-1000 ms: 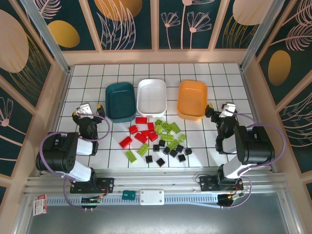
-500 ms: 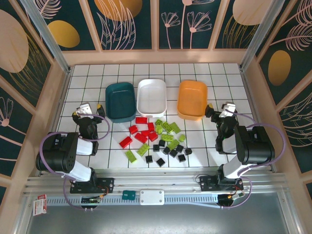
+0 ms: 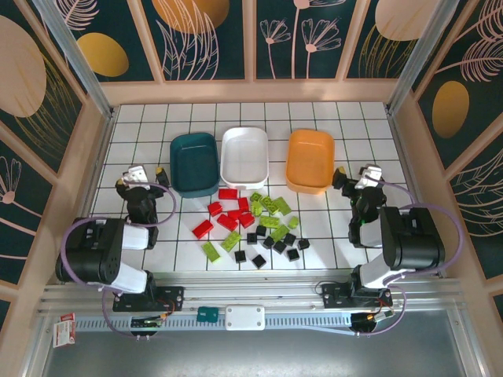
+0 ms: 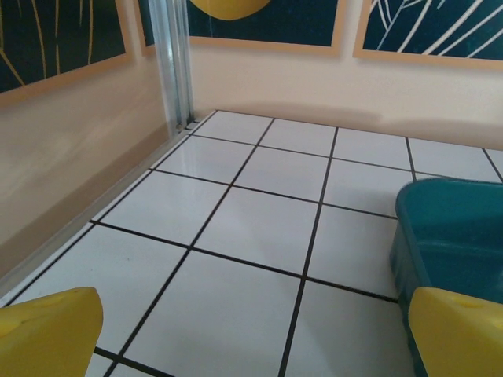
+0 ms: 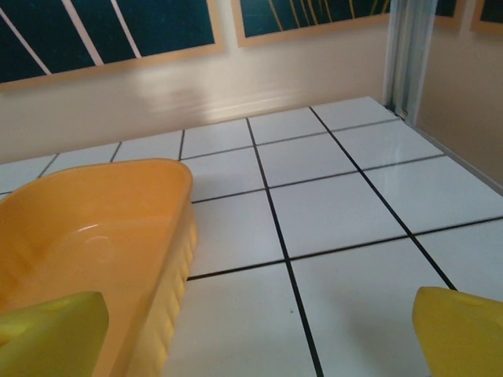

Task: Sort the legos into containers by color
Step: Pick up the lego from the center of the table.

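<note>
Three trays stand in a row across the middle of the table: teal [image 3: 194,162], white [image 3: 244,155] and orange [image 3: 310,160]. In front of them lies a loose heap of legos: red ones [image 3: 228,210] on the left, lime-green ones [image 3: 271,212] in the middle, black ones [image 3: 271,245] nearest me. My left gripper [image 3: 141,178] hovers left of the teal tray [image 4: 448,243], open and empty [image 4: 255,338]. My right gripper [image 3: 357,174] hovers right of the orange tray [image 5: 86,228], also open and empty [image 5: 255,334].
The white tiled table [image 3: 141,126] is fenced by beige walls on the left [image 4: 71,173], back and right [image 5: 464,102]. Metal posts stand in the back corners [image 4: 173,63].
Both arms have shifted very slightly at the elbow. The grippers stay open, and the legos and trays lie where they were.
</note>
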{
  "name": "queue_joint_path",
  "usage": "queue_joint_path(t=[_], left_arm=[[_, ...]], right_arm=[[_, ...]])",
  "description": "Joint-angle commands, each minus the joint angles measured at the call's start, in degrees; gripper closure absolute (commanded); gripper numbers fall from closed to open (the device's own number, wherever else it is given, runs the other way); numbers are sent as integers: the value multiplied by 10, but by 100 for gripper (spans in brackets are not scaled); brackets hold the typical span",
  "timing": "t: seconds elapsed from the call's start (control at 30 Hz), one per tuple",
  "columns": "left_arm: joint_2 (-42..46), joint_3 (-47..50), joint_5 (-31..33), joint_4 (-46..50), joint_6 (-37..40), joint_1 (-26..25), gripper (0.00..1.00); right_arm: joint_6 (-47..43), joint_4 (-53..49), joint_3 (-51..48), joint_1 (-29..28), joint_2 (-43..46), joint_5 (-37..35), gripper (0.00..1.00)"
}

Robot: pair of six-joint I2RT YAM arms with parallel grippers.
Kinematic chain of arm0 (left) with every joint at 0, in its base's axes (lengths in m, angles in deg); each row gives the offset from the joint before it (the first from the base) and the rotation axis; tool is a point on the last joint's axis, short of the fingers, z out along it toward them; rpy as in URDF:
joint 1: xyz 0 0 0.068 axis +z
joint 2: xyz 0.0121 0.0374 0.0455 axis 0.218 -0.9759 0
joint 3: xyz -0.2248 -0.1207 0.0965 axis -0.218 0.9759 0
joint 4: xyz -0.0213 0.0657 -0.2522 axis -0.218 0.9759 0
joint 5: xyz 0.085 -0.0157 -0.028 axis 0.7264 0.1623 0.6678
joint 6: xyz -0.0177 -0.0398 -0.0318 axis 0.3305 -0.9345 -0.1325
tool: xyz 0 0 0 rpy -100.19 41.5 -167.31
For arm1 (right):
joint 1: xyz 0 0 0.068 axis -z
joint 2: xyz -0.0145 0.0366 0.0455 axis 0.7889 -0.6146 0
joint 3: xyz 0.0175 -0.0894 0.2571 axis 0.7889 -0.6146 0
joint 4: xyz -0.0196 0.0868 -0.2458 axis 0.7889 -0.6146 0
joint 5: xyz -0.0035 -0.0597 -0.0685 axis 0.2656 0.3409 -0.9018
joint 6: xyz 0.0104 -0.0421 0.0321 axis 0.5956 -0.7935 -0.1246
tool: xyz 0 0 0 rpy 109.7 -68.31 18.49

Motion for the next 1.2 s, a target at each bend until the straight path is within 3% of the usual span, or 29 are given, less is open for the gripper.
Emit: queue_joint_path(t=[0.0, 0.17, 0.27, 0.3, 0.4, 0.47, 0.5, 0.57, 0.67, 0.83, 0.97, 1.1, 1.17], left_arm=[[50, -64, 32, 126, -25, 3, 1], [126, -78, 3, 178, -77, 3, 1], [176, -58, -21, 139, -146, 3, 1], [189, -61, -4, 144, -208, 3, 1], [232, -91, -1, 254, -347, 3, 1], [258, -80, -18, 254, -388, 3, 1], [273, -67, -27, 251, -413, 3, 1], [302, -45, -23, 268, -476, 3, 1], [337, -38, -38, 298, -494, 3, 1], [366, -35, -141, 299, -478, 3, 1], [378, -12, -215, 286, -506, 3, 1], [395, -36, -259, 405, -487, 3, 5], [406, -33, -293, 417, -474, 3, 9]], right_arm=[[11, -83, 34, 2, 66, -33, 1], [70, -283, 104, -17, 140, -147, 1], [121, -347, 135, -59, 160, -284, 1], [179, -377, 146, -62, 166, -302, 1], [438, -529, 162, -37, 198, -243, 1], [403, -437, 125, 0, 206, -62, 5], [400, -395, 108, 4, 204, -16, 13], [407, -373, 92, -9, 204, -4, 16], [363, -374, 83, -57, 230, -4, 16], [242, -465, 129, -219, 270, 8, 15], [184, -525, 165, -315, 249, 70, 18], [132, -533, 178, -412, 207, 49, 20], [114, -546, 195, -437, 175, 46, 27]])
